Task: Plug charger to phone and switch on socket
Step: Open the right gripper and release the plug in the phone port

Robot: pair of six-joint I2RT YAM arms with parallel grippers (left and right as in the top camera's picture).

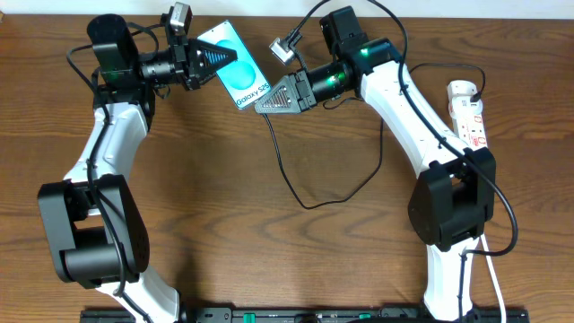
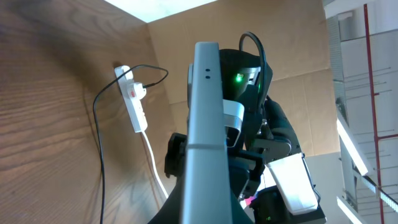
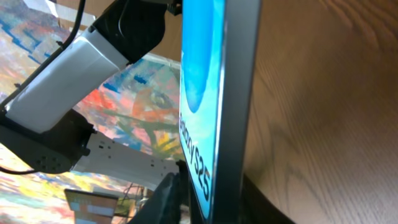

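Brown wooden table (image 1: 269, 260) carries the white socket (image 1: 468, 112) and the charger (image 1: 308, 207) cable

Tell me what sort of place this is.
Probably a robotics lab bench: two white-and-black robot arms at a brown wood-grain table, plain brown cardboard panels behind, and a narrow white power strip with a thin black cable plugged in.

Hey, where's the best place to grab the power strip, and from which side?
Take the socket across its narrow width, mid-body, from above. It lies flat and slim with straight long sides, and the charger plugs in near its rounded end.
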